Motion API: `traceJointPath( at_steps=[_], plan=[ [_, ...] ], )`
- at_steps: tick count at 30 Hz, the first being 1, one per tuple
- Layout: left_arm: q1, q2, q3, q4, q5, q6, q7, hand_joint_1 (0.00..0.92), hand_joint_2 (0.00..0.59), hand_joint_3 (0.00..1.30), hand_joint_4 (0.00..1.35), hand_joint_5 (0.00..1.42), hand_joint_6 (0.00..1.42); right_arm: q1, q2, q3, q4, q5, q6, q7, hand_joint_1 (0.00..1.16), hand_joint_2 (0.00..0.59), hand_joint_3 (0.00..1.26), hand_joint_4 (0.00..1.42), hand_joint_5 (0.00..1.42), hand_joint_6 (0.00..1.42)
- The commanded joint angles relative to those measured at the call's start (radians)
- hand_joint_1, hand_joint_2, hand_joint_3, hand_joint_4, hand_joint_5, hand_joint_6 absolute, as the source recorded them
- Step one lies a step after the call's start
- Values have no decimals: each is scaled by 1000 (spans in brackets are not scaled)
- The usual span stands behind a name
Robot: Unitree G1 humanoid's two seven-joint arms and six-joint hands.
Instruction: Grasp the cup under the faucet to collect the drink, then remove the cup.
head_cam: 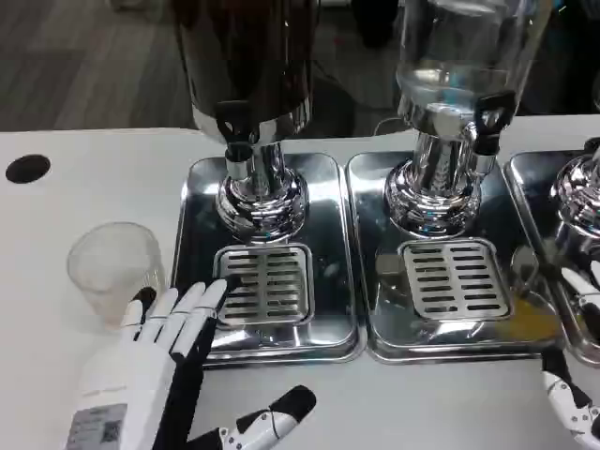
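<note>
Dark dispenser [246, 66] standing on its drip tray [272, 253] for spills, left hand [155, 361] spread empty beside the clear cup [114, 272] left of the tray, not yet under the faucet [234, 127]; right hand [574, 408] barely visible, state unclear.

Head camera looks steeply down, close over the table [84, 169].
</note>
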Motion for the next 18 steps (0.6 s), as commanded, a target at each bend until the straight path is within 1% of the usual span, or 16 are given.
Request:
traceJointPath(
  at_steps=[1, 18],
  plan=[
    [-1, 7, -3, 4, 1, 8, -9, 0, 96, 143, 30, 76, 0, 4, -4, 0, 2, -1, 3, 11, 625, 509, 129, 0, 0, 0],
    [12, 6, 0, 4, -2, 6, -1, 0, 96, 143, 30, 76, 0, 13, -4, -2, 4, 7, -8, 7, 628, 511, 129, 0, 0, 0]
  ],
)
